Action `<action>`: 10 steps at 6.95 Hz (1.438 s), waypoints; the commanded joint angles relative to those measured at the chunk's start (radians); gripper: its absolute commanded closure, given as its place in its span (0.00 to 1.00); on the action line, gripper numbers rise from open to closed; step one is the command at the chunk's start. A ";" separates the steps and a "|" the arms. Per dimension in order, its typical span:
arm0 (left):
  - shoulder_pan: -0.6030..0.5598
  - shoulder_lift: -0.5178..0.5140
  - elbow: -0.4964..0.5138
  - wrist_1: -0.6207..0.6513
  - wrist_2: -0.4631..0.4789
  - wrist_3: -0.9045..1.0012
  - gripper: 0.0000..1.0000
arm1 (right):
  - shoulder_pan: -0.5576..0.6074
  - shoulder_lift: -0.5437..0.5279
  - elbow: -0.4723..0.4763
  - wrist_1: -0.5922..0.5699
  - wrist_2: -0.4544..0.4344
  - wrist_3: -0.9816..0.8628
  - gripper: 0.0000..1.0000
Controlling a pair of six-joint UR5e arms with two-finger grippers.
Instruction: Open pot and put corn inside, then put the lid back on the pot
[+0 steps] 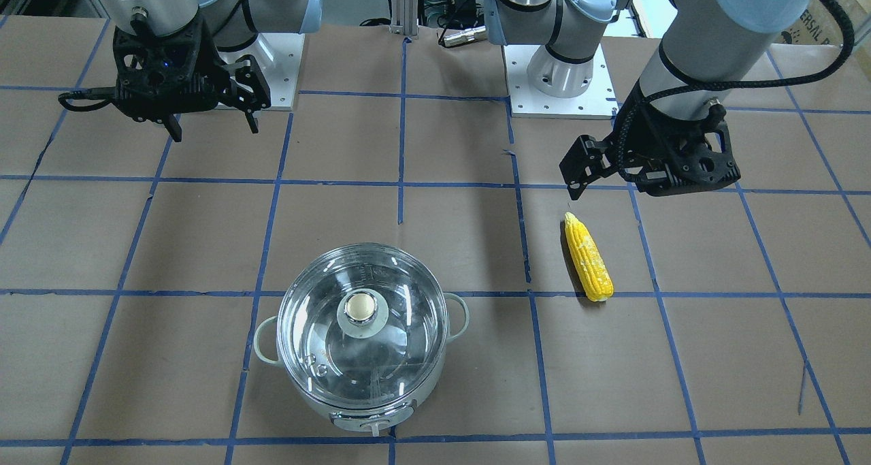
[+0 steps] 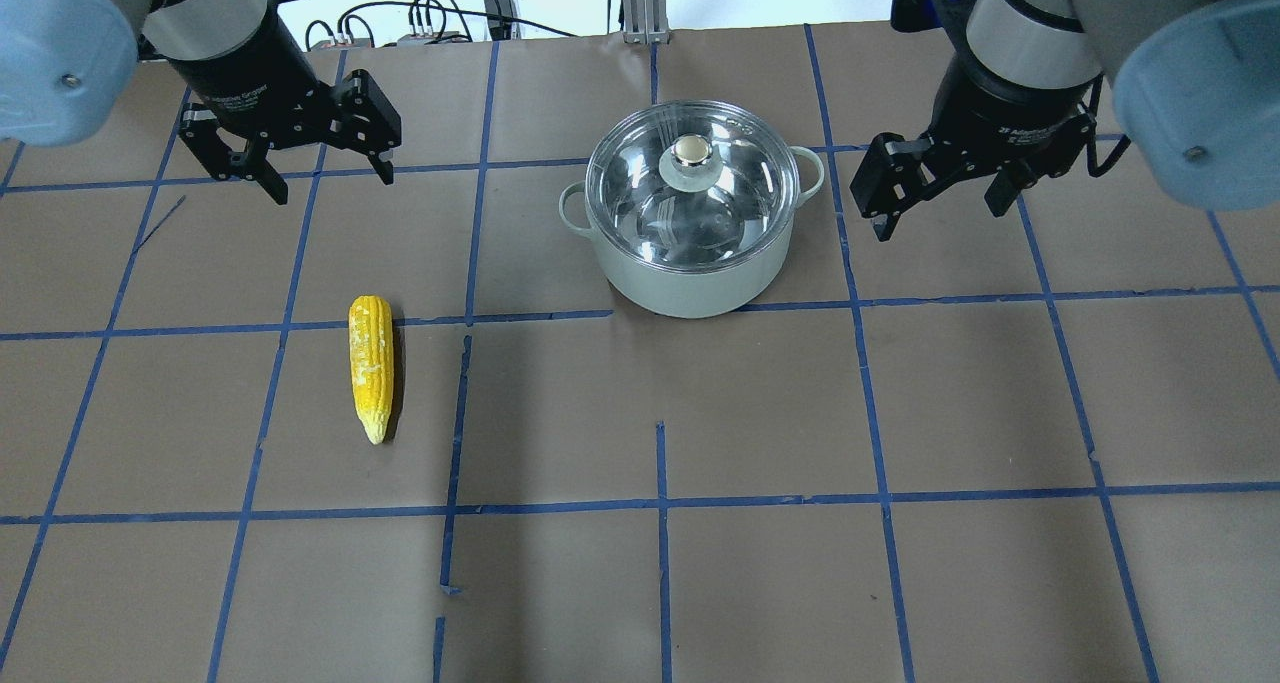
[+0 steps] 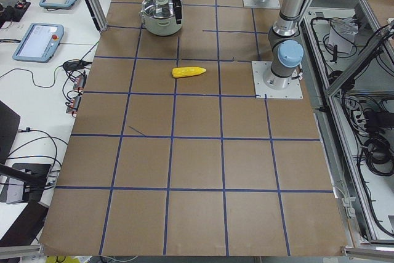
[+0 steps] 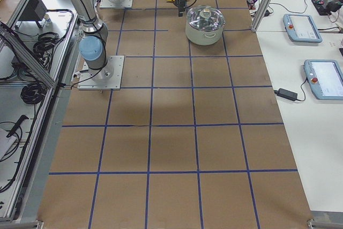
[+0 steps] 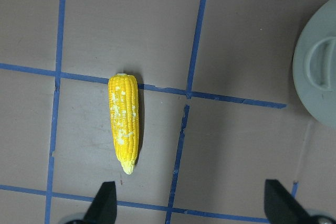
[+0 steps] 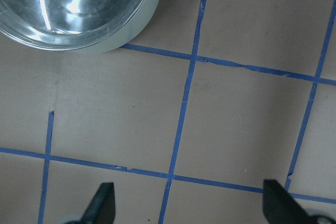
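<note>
Both tools hang wide open and empty: left tool [image 2: 333,185] near the corn [image 2: 371,363], right tool [image 2: 940,215] beside the pot [image 2: 690,285].

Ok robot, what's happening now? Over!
Both open, empty: left gripper, right gripper. Glass lid on pot; corn lying untouched, left arm's side. Nothing blocking either.

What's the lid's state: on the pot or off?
On. The lid sits level on the pot; the corn lies outside, apart from it.

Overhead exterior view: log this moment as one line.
clear glass lid: on mint-green pot | yellow corn cob: on table | left gripper: open, empty | right gripper: open, empty
</note>
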 commanded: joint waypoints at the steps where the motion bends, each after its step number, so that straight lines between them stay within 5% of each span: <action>1: 0.001 0.000 0.000 0.000 0.000 0.002 0.00 | 0.000 0.000 0.005 -0.008 -0.002 0.001 0.00; 6: 0.003 -0.002 0.000 0.002 -0.001 0.009 0.00 | 0.003 0.009 0.005 -0.019 0.058 -0.002 0.00; 10: 0.001 0.010 0.000 -0.002 0.002 0.012 0.00 | 0.070 0.176 -0.081 -0.147 0.063 0.044 0.00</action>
